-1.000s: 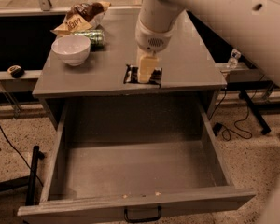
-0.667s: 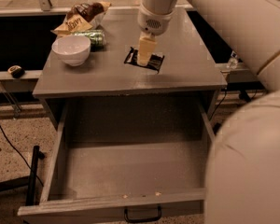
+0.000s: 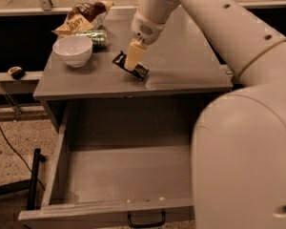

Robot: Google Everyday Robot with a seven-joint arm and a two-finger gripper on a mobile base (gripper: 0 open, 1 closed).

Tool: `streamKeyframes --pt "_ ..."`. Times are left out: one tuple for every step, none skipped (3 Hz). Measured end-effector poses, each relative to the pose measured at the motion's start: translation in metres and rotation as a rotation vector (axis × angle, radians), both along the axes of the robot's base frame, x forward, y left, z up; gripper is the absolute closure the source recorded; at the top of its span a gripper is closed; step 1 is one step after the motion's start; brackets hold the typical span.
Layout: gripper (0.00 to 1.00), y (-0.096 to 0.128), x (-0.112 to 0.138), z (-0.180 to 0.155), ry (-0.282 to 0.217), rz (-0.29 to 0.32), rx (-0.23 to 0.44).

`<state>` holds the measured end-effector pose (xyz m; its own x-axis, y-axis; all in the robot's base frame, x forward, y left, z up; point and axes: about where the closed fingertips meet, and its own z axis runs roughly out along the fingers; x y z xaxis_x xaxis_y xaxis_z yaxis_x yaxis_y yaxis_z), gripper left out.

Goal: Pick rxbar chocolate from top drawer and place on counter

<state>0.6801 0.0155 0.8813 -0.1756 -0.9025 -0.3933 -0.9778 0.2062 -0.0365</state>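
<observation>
Pincer (image 3: 131, 64) releases rxbar chocolate (image 3: 141, 71) at middle of counter (image 3: 190, 66), away from edges; bowl (image 3: 72, 50) near; top drawer (image 3: 128, 166) open.

text: none readable | chip bag (image 3: 83, 15): lettering on yellow patch, illegible | green can (image 3: 96, 37): no legible label | rxbar chocolate (image 3: 142, 71): no legible print (partly hidden by gripper) | gripper (image 3: 132, 63): at the bar, on counter (image 3: 186, 66)

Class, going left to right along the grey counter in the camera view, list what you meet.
White round bowl → gripper at the flat grey counter's middle, over the dark-wrapped rxbar chocolate. Crinkled brown-and-yellow chip bag and green can overlap the bowl, so omitted.
</observation>
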Motion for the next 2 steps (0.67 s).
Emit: streamKeyframes --pt "0.00 0.010 -0.006 0.009 -0.035 0.053 0.089" --pt "0.00 -0.023 -0.003 0.005 -0.075 0.016 0.118"
